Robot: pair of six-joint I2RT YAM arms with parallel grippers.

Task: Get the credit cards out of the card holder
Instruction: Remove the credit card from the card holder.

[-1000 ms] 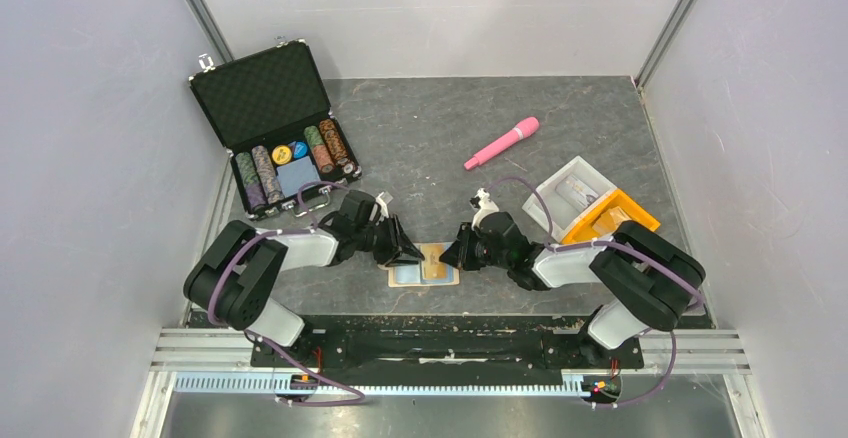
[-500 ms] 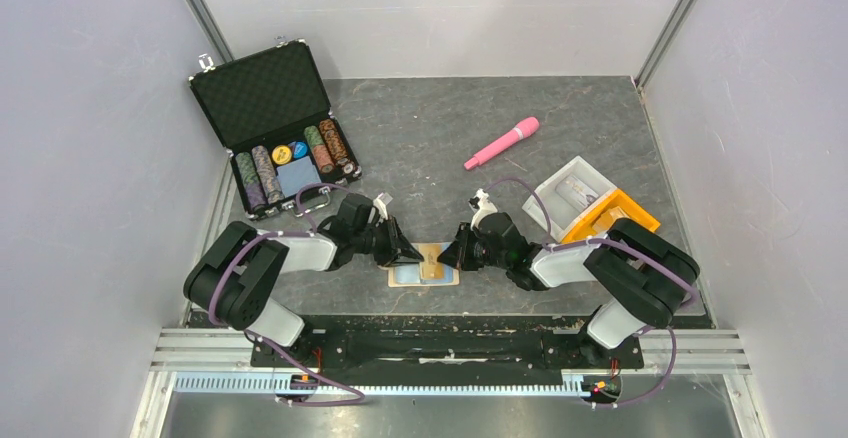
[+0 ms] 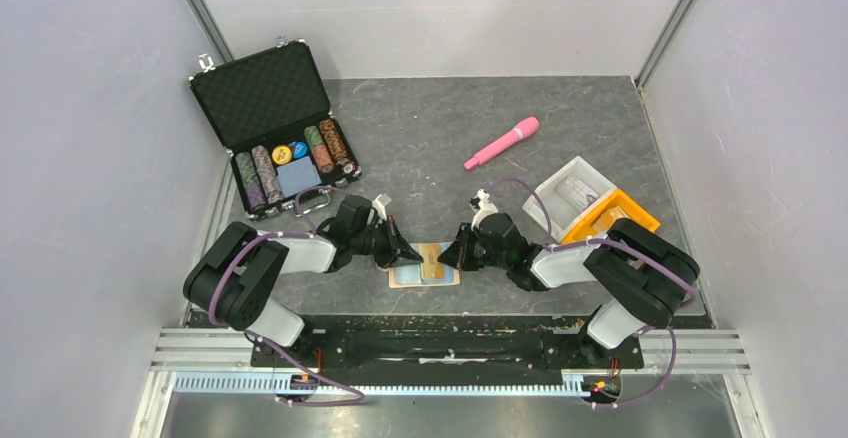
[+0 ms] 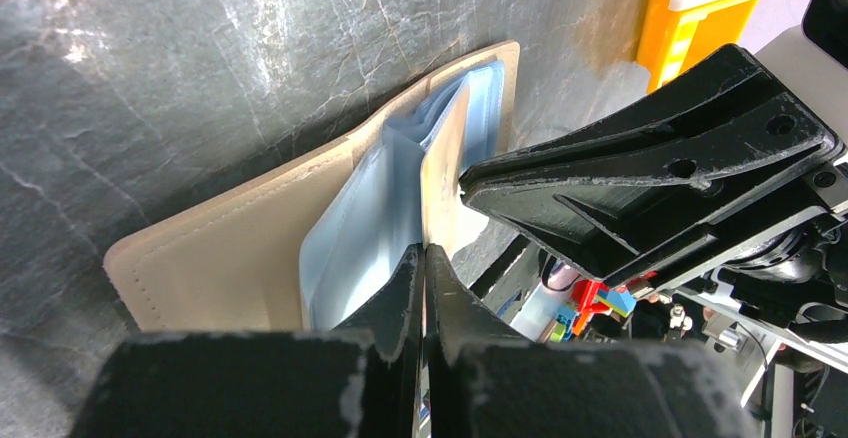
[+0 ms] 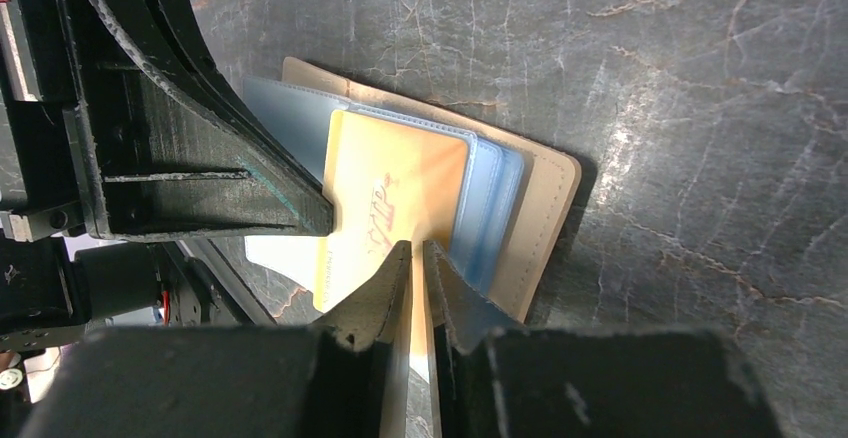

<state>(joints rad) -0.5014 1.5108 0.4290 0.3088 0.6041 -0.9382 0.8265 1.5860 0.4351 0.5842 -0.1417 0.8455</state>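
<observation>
The tan card holder (image 3: pixel 425 266) lies open on the dark mat between both arms, its pale blue sleeves fanned up (image 4: pixel 370 198). An orange credit card (image 5: pixel 390 188) stands partly out of the sleeves; in the left wrist view only its tan edge (image 4: pixel 442 158) shows. My right gripper (image 5: pixel 418 248) is shut on that card's near edge. From the opposite side, my left gripper (image 4: pixel 424 253) is shut, its tips pinching the blue sleeve right beside the card. Both grippers (image 3: pixel 408 255) (image 3: pixel 448 255) nearly touch over the holder. Any other cards are hidden.
An open black poker-chip case (image 3: pixel 275 128) stands at the back left. A pink wand (image 3: pixel 502 143) lies at the back centre. A clear tray and an orange tray (image 3: pixel 610 220) sit behind the right arm.
My left gripper's jaws have closed onto the blue sleeve, and its arm has shifted slightly. The right gripper and the card stay put.
</observation>
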